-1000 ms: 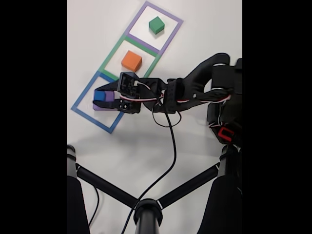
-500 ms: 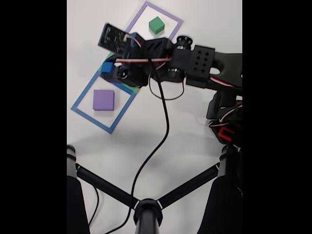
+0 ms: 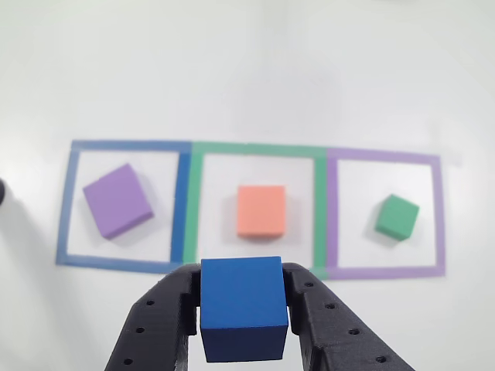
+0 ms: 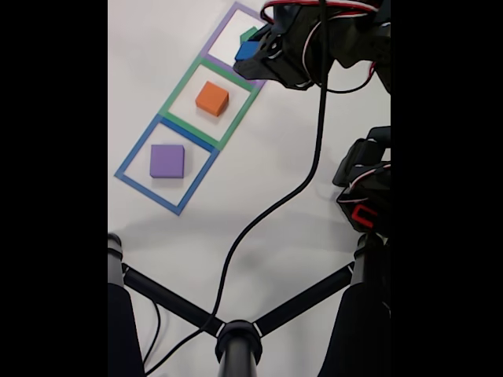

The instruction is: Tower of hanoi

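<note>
My gripper (image 3: pixel 244 309) (image 4: pixel 250 50) is shut on a blue cube (image 3: pixel 244 308) (image 4: pixel 249 49) and holds it in the air. In the fixed view it hangs over the purple-framed square, partly covering the green cube (image 4: pixel 250 33). On the white table lie three taped squares in a row. A purple cube (image 3: pixel 117 199) (image 4: pixel 167 161) sits in the blue frame (image 3: pixel 67 199) (image 4: pixel 140 143). An orange cube (image 3: pixel 261 210) (image 4: pixel 212 98) sits in the green frame (image 3: pixel 195 205) (image 4: pixel 179 85). The green cube (image 3: pixel 397 216) sits in the purple frame (image 3: pixel 437 209) (image 4: pixel 222 23).
A black cable (image 4: pixel 271 208) runs from the arm down across the table. Black stand tubes (image 4: pixel 236 334) fork at the bottom of the fixed view. The arm's base with a red part (image 4: pixel 363 200) stands at the right edge.
The gripper lifted the blue cube off the purple cube in the blue frame, carried it up past the green frame, and now holds it over the purple frame.
</note>
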Tool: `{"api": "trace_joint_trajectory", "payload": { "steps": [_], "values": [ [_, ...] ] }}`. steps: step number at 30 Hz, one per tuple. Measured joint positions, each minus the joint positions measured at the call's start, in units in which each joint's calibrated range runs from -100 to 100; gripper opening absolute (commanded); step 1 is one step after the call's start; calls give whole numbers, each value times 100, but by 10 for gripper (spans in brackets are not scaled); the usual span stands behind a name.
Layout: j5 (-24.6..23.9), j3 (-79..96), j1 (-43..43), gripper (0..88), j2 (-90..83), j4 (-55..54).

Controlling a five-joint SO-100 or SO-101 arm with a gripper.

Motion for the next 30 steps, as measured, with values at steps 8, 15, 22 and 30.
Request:
{"api": "trace_joint_trajectory", "payload": {
  "steps": [8,15,22,30],
  "values": [
    [0,35,909,0,-144,177],
    [0,2341,1850,0,-988,-1148],
    [0,5205,2358,0,-1427,-3587],
    [0,7554,2562,0,-743,-7376]
  ]
}}
